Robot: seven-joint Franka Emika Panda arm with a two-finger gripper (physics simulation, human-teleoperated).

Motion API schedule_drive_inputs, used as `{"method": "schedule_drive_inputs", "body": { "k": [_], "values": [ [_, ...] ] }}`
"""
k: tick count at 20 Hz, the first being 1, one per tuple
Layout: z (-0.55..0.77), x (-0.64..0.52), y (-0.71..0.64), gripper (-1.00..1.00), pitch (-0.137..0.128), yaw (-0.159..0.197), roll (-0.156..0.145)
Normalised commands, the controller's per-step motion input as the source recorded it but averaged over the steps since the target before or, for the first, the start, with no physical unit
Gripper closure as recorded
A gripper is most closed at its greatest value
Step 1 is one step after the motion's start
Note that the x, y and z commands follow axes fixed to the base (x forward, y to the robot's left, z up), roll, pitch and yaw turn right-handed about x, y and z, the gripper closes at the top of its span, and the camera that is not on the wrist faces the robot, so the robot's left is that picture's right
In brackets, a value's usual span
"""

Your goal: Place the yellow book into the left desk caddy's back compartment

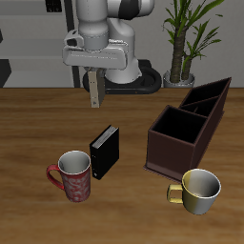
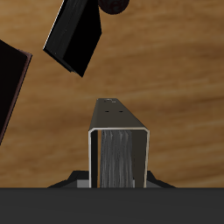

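The yellow book (image 1: 95,92), thin with a greyish-tan cover, hangs upright above the table's back part, and my gripper (image 1: 93,76) is shut on its top. In the wrist view the yellow book (image 2: 118,149) shows edge-on with its pages visible. The left desk caddy (image 1: 181,143), a long dark reddish-brown box, lies off to the side with bare table between it and the book. Its back compartment (image 1: 212,95) is the narrow partitioned end farthest from the table's front edge. A corner of the caddy (image 2: 10,83) shows in the wrist view.
A thick black book (image 1: 105,151) (image 2: 74,35) stands on the table below and in front of the gripper. A red patterned mug (image 1: 74,176) sits near the front edge. A yellow and white mug (image 1: 198,189) stands in front of the caddy. A potted plant (image 1: 181,57) is behind the caddy.
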Motion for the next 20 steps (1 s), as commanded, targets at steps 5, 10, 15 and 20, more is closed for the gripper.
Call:
{"method": "schedule_drive_inputs", "body": {
  "k": [5, 10, 15, 20],
  "values": [
    [0.22, -0.21, 0.18, 1.0, -0.046, 0.021, -0.014],
    [0.03, -0.19, 0.17, 1.0, -0.012, -0.019, -0.007],
    [-0.06, -0.09, 0.16, 1.0, 0.014, -0.023, -0.001],
    [-0.07, 0.0, 0.28, 1.0, 0.013, -0.007, 0.022]
  ]
}}
